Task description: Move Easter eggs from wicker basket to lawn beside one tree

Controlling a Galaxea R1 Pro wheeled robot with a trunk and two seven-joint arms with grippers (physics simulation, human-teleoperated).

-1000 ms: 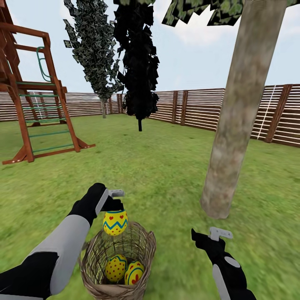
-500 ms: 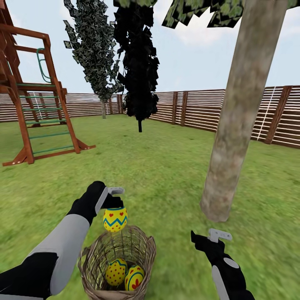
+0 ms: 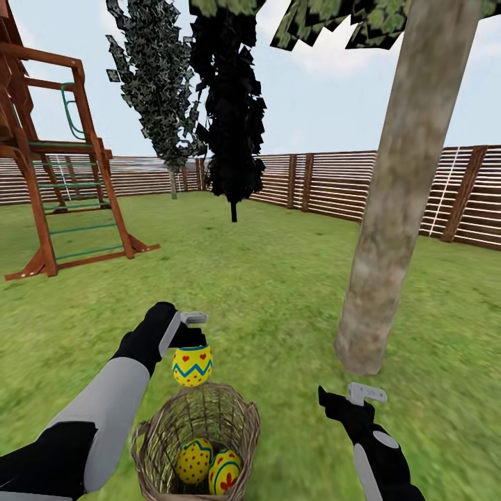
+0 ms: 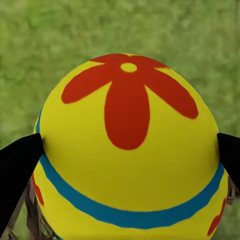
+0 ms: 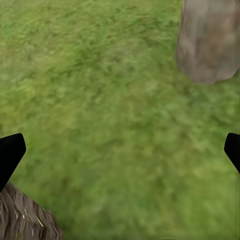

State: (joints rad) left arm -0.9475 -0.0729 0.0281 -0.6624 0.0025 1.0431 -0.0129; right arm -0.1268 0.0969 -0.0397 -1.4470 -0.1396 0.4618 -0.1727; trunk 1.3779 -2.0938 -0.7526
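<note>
Left claw [image 3: 192, 342] gripping egg [image 3: 192, 366] above basket [image 3: 240, 417]

Grass [image 3: 278, 278] all round me, mottled green. Brown slat fence [image 3: 334, 181] runs across the far side & down the right. Wooden play frame [image 3: 62, 174] w/ green rungs far left. Two trees by the fence: grey-green one [image 3: 156, 83], near-black one [image 3: 229, 104] just right of it. Pale sky [image 3: 327, 104], soft cloud, even daylight.
</note>
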